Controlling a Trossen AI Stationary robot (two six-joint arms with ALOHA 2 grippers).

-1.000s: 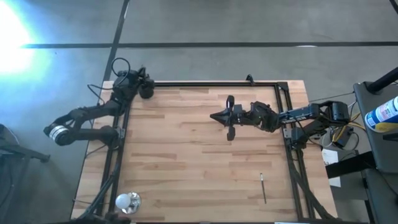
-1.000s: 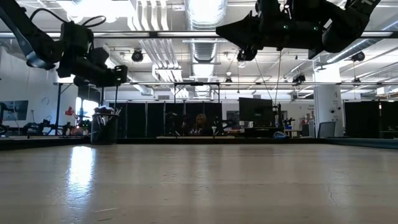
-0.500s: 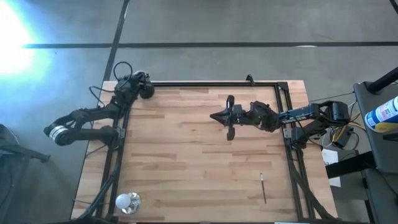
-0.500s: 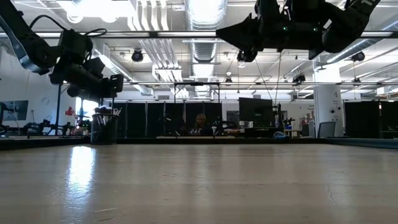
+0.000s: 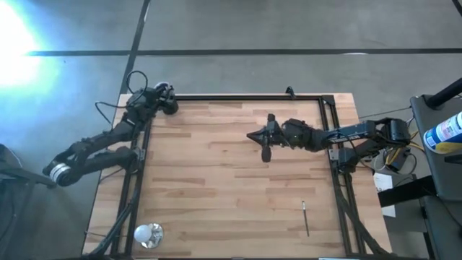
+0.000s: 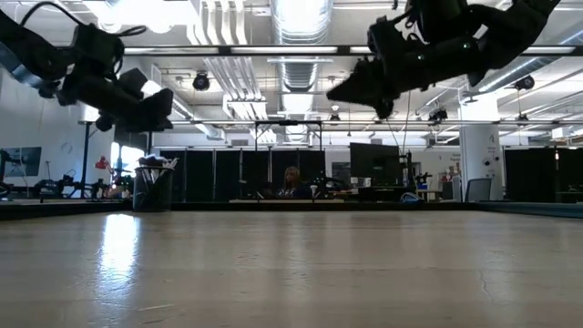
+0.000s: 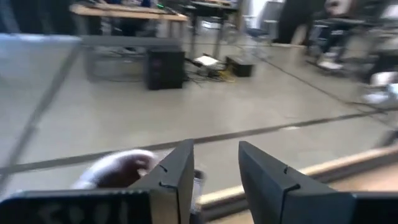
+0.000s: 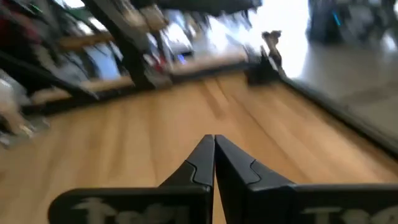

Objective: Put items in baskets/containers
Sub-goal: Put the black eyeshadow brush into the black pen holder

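Note:
The black cup (image 6: 153, 189) stands at the table's far left corner, with several brush tips (image 6: 155, 162) sticking out of its top. My left gripper (image 5: 166, 100) (image 6: 162, 107) hovers above the cup; its fingers (image 7: 216, 149) are open and hold nothing. My right gripper (image 5: 251, 136) (image 6: 344, 91) is shut and empty (image 8: 214, 140), held high over the middle of the table. One thin brush (image 5: 305, 217) lies flat on the wood near the right near corner.
A shiny whitish round object (image 5: 148, 233) sits at the near left corner. A black frame rail (image 5: 245, 97) runs along the far edge and down both sides. Bare wood lies between the arms.
My left gripper dipped toward the cup, and moved a little toward the table's near edge, the arm's elbow swinging toward the near side. My right gripper has tipped its fingers downward over the middle of the table.

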